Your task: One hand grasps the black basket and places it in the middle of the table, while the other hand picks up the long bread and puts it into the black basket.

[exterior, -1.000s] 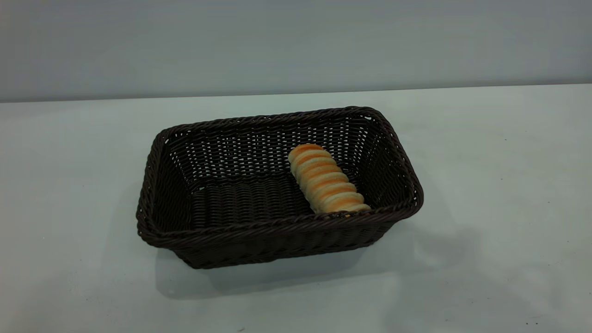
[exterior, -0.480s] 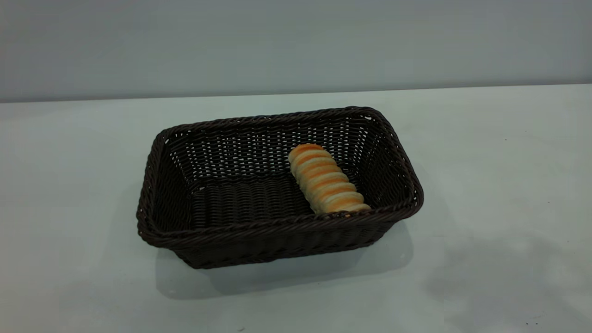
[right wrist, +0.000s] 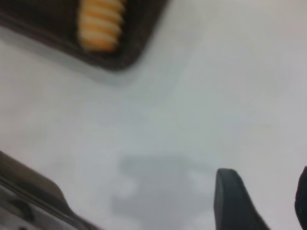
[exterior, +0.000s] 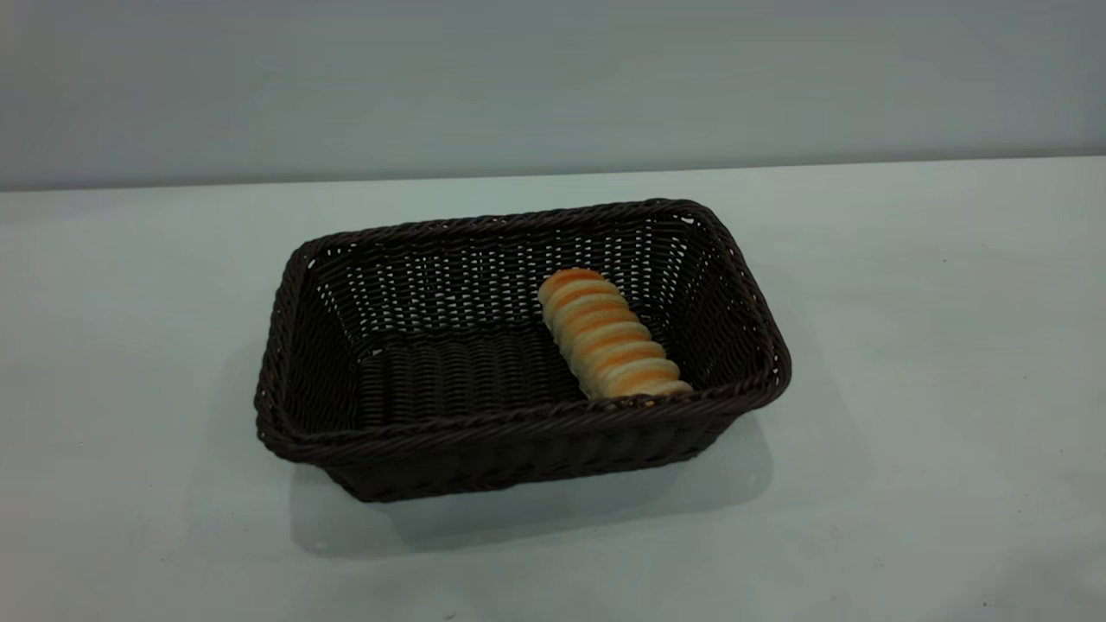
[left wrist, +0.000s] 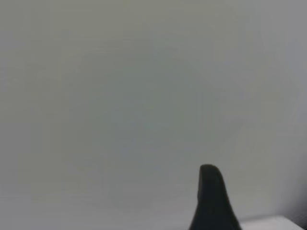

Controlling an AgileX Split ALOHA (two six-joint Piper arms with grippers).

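The black basket (exterior: 518, 432) stands on the middle of the table (exterior: 933, 345). The long bread (exterior: 609, 337) lies inside it, slanted against its right end. Neither arm shows in the exterior view. In the right wrist view my right gripper (right wrist: 266, 191) hangs open over bare table with nothing between its fingers. A corner of the black basket (right wrist: 139, 45) with the long bread (right wrist: 100, 24) in it lies well away from that gripper. The left wrist view shows only part of my left gripper (left wrist: 211, 196) against a plain pale surface.
Bare tabletop surrounds the basket on all sides. A plain grey wall (exterior: 553, 86) runs behind the table's far edge. A dark part of the rig (right wrist: 29, 191) crosses one corner of the right wrist view.
A faint shadow on the table at the front right has slid off to the right and faded. The basket and the bread have not moved.
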